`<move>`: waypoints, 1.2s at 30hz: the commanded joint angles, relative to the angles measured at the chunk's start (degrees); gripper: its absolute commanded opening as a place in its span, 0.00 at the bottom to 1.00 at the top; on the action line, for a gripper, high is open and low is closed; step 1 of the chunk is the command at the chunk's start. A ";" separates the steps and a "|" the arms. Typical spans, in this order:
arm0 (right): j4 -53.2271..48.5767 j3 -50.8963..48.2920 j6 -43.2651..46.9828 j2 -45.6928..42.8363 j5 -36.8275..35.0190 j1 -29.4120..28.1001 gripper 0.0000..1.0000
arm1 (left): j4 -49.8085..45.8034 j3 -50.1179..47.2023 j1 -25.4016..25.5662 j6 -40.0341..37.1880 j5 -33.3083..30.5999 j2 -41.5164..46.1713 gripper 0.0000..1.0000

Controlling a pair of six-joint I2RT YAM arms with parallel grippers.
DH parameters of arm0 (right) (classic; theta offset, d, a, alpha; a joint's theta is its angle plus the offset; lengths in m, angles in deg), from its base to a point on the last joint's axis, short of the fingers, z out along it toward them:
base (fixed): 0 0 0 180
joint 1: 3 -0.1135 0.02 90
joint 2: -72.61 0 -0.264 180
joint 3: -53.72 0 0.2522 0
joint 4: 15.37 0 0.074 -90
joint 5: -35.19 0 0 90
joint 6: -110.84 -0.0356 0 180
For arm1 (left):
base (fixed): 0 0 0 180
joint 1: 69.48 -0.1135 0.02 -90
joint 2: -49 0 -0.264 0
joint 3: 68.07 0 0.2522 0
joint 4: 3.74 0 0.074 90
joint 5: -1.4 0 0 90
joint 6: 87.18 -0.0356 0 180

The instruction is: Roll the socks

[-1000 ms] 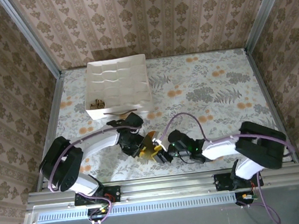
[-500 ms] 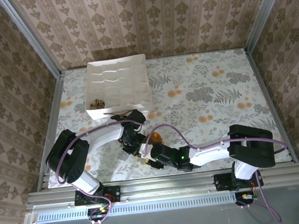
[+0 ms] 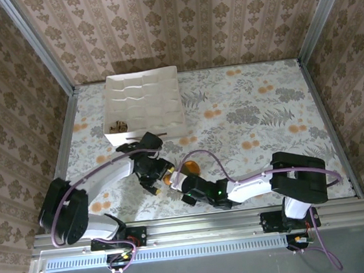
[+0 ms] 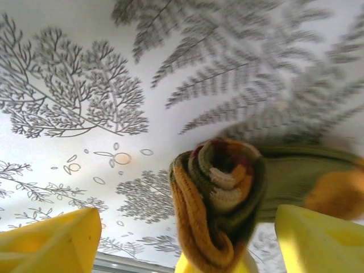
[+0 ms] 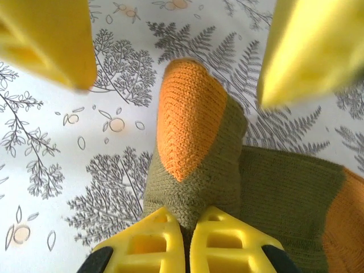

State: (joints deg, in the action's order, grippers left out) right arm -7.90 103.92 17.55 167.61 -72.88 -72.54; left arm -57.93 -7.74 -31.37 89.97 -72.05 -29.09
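1. Where the two arms meet near the front of the table (image 3: 244, 110), the olive sock (image 4: 219, 199) lies on the patterned surface, partly rolled into a tight coil.
2. Its coiled end shows bands of olive, orange and brown (with a little cream at the core), and the rest of the sock trails off flat to one side.
3. The left gripper (image 4: 187, 219) stands wide open, with one yellow finger on each side of the coil and neither touching it.
4. The right gripper (image 5: 186, 222) is closed, its two fingers pressed together on a fold of the olive fabric just below an orange patch (image 5: 187, 119).
5. The white tray (image 3: 140, 82) sits farther back on the table, apart from the sock.
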 commanded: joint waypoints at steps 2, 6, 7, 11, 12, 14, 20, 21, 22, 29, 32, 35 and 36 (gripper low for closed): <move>0.18 -11.82 -9.28 0.16 13.65 5.94 0.00 | 0.90 -1.56 0.14 -4.08 -1.50 4.60 0.79; 9.89 -16.68 -13.54 1.70 25.18 12.41 0.00 | 4.71 -3.05 3.05 -5.78 -2.57 6.54 0.75; 11.26 -17.28 -14.27 2.30 27.02 13.46 0.00 | 6.32 -3.70 3.91 -5.77 -2.75 6.72 0.72; 17.06 -19.64 -17.19 5.58 32.44 16.67 0.00 | 13.00 -5.17 7.24 -4.84 -3.89 5.04 0.66; 18.66 -20.35 -17.73 6.44 33.09 17.18 0.00 | 13.72 -5.02 7.78 -4.83 -3.98 4.02 0.64; 20.98 -21.52 -18.91 7.87 33.44 17.91 0.00 | 14.62 -4.60 8.72 -5.14 -4.23 1.99 0.62; 23.74 -24.10 -21.57 7.92 31.97 19.76 0.00 | 17.61 -4.47 10.55 -7.09 -3.73 -4.58 0.59; 23.77 -24.25 -21.82 7.78 31.85 20.03 0.00 | 18.11 -4.26 10.73 -7.35 -3.64 -5.74 0.59; 23.76 -24.31 -22.02 7.66 31.86 20.21 0.00 | 18.66 -4.06 10.89 -7.81 -3.56 -6.78 0.59; 21.66 -22.92 -22.37 8.02 31.32 21.40 0.00 | 17.99 -0.63 13.02 -10.50 -3.81 -14.79 0.58; 20.43 -22.05 -22.04 8.95 31.56 22.45 0.00 | 16.03 -0.16 13.98 -10.86 -3.41 -17.87 0.54; 19.00 -21.59 -21.39 8.77 30.61 23.10 0.00 | 14.41 -0.63 14.53 -10.46 -2.01 -20.92 0.41; 18.67 -21.54 -21.01 8.38 30.41 23.17 0.00 | 13.91 -1.13 14.54 -10.03 -1.80 -21.46 0.31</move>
State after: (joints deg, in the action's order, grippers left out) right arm 31.38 84.43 -4.94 171.98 -38.12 -50.46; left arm -37.54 -5.36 -19.09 81.03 -75.94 -44.74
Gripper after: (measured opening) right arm 0.068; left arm 0.364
